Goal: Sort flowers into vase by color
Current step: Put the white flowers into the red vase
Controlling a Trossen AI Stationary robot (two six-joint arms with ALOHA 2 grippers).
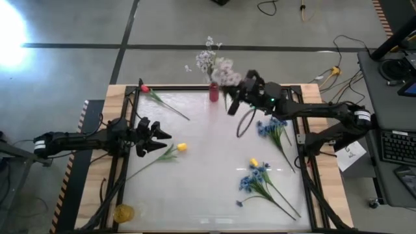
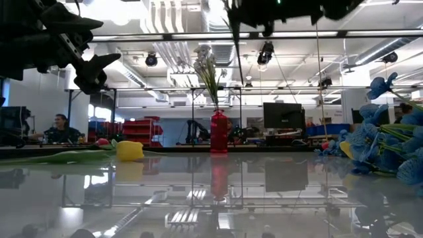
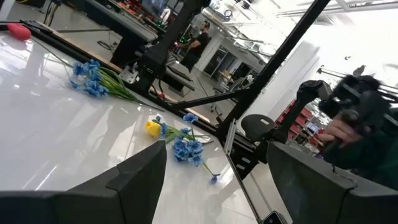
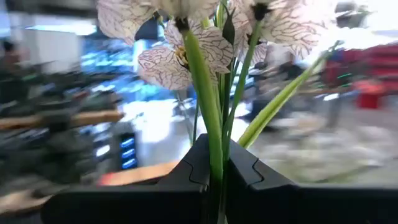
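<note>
A red vase point(image 1: 213, 91) stands at the table's far edge with a white spray point(image 1: 207, 58) in it, also seen in the low view as the vase point(image 2: 219, 133). My right gripper point(image 1: 234, 99) hangs just right of the vase, shut on a second white flower point(image 1: 226, 73). My left gripper point(image 1: 160, 139) is open above the table's left middle, beside a yellow bud point(image 1: 181, 147) that lies flat. A pink-red bud point(image 1: 144, 88) lies at the far left. Blue clusters point(image 1: 269, 126) point(image 1: 255, 179) and another yellow bud point(image 1: 253, 162) lie on the right. My right gripper pinches the white flower's green stems point(image 4: 215, 163) between its two shut fingers point(image 4: 186, 171), a short way below the blossoms. The veined white blossoms point(image 4: 176, 59) stand out beyond the fingertips. The flower is lifted clear of the table.
A black frame point(image 1: 130, 130) borders the glossy white tabletop. A yellow vessel point(image 1: 123, 212) sits at the near left corner. A dark cable loop point(image 1: 246, 123) hangs under the right arm. People sit in the room beyond point(image 2: 59, 127).
</note>
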